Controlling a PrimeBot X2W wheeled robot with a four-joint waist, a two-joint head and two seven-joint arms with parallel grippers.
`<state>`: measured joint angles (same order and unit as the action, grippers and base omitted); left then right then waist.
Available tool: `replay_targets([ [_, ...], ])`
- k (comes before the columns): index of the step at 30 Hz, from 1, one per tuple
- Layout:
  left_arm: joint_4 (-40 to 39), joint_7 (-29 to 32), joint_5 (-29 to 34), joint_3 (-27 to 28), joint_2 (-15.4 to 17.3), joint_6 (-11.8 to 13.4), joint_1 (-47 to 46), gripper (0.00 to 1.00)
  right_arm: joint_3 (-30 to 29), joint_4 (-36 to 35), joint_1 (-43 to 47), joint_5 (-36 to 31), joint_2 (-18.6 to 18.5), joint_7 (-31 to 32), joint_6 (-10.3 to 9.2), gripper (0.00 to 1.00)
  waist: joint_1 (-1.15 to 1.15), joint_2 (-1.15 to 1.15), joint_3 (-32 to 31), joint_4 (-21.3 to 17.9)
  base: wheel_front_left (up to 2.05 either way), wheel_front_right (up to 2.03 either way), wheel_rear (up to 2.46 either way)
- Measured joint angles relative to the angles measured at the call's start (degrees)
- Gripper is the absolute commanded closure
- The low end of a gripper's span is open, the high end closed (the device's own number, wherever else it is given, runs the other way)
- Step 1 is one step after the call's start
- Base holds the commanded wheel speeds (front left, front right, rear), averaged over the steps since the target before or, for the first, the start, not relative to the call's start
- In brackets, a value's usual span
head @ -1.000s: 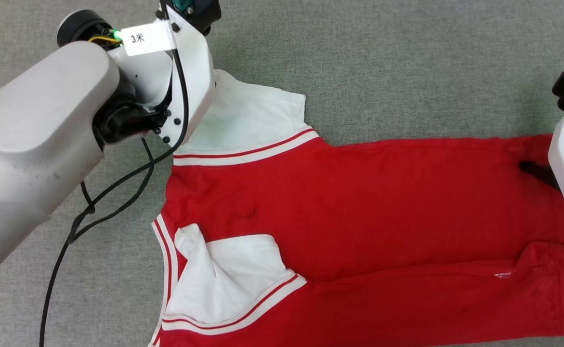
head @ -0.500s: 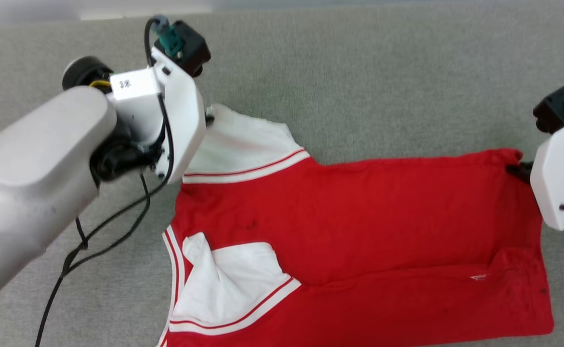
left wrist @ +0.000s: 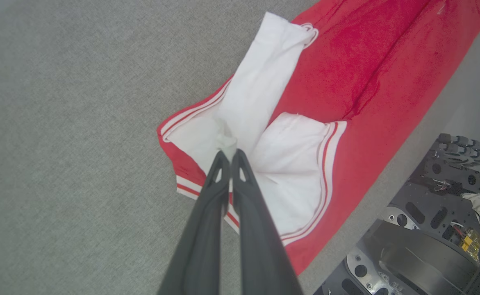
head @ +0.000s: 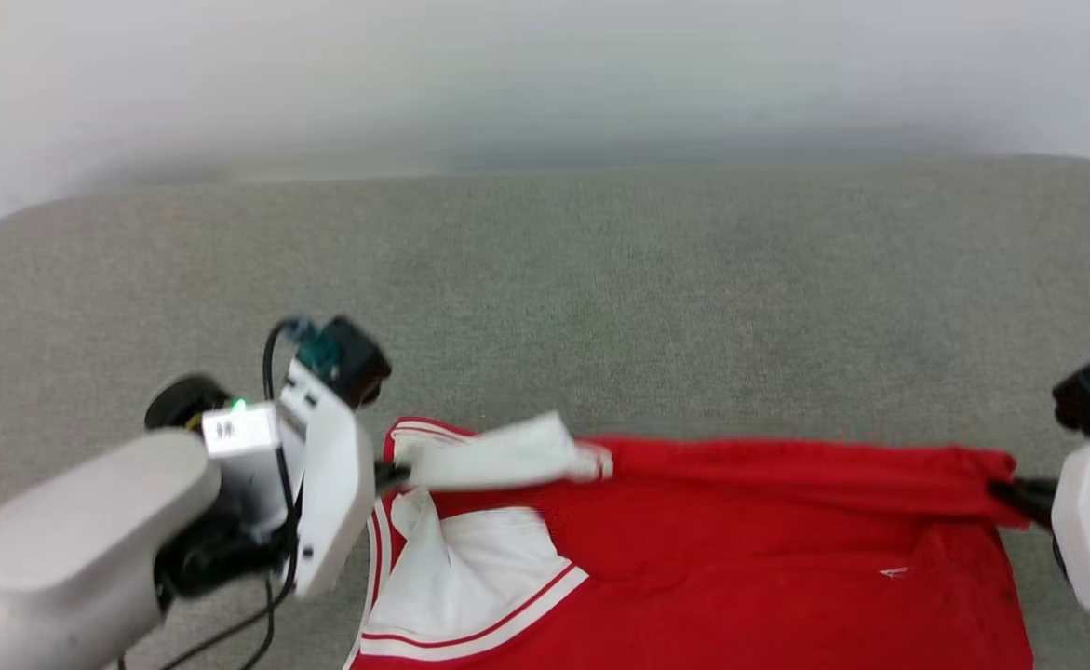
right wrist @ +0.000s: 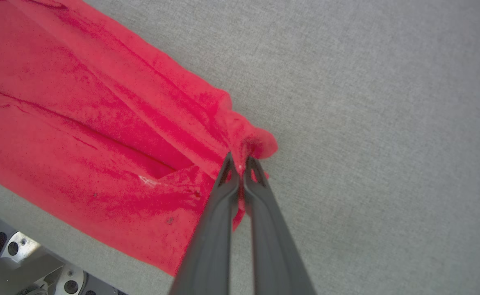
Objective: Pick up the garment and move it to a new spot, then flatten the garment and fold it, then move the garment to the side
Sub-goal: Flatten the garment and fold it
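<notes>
Nearest the robot, the garment [head: 740, 577] lies on the grey surface [head: 600, 307]. Its red body runs across and off the head view's bottom edge, and the near sleeve [head: 470, 577], white, is folded onto the red at the left. In the left wrist view the robot's dark base [left wrist: 420, 229] sits just past the garment's near edge. A black cable [head: 228, 637] trails below the pale left forearm [head: 70, 549].

The left gripper [head: 394, 475] reaches in from the left with its fingers pointing right. They are pinched together on the far sleeve [head: 507, 456], which is lifted and stretched along the far edge. The right gripper [head: 1010, 489] comes in from the right with its fingers pointing left, clamped on a bunched red corner [right wrist: 260, 145]. The garment's far edge hangs between the two. Beyond it bare grey surface runs to a pale wall [head: 545, 74].

There is one garment with two sleeves, and two grippers, each gripping cloth.
</notes>
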<state>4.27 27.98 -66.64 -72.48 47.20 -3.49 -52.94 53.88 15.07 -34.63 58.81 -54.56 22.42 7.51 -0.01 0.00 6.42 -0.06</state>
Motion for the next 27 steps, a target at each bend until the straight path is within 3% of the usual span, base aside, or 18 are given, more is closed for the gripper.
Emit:
replay_targets([
  [9,-5.5,-0.7,-0.9,-0.7,4.1,3.5,13.4,1.0,-0.1,0.0,9.7,0.6,-0.5,-3.9,0.0,1.0,0.0,0.0,-1.9,0.4,0.0,0.0,0.0],
  [16,-2.4,-2.1,-0.5,-0.9,2.5,3.7,19.3,1.0,0.2,3.2,12.8,0.0,3.4,-5.8,0.0,1.0,0.0,0.0,-0.8,0.3,0.0,0.0,0.0],
  [17,-1.8,-2.5,-0.5,-0.9,2.0,3.7,19.8,0.55,0.2,3.7,12.9,0.1,3.9,-5.9,0.0,1.0,0.0,0.0,-0.7,0.2,0.0,0.0,0.0],
  [18,-1.1,-3.4,-0.5,-0.8,1.4,3.7,20.2,0.0,0.1,4.1,13.2,0.2,4.3,-6.5,0.0,0.65,0.01,0.0,-0.7,0.2,0.0,0.0,0.0],
  [19,-0.8,-4.5,-0.5,-0.7,0.9,3.7,20.4,0.0,-0.1,4.4,13.4,0.1,4.6,-7.4,0.0,0.0,0.0,0.0,-0.8,0.1,0.0,0.0,0.0],
  [23,-0.9,-9.4,1.3,0.7,1.2,4.7,21.0,0.0,-1.6,3.3,13.3,-0.3,4.0,-10.4,0.0,0.0,0.0,0.0,-1.8,-0.2,0.0,0.0,0.0],
  [27,-2.9,-18.7,3.4,3.9,2.2,8.3,22.6,0.0,-4.6,0.4,13.4,0.3,1.3,-13.4,-0.01,0.0,0.0,0.0,-3.4,-0.3,0.0,0.0,0.0],
])
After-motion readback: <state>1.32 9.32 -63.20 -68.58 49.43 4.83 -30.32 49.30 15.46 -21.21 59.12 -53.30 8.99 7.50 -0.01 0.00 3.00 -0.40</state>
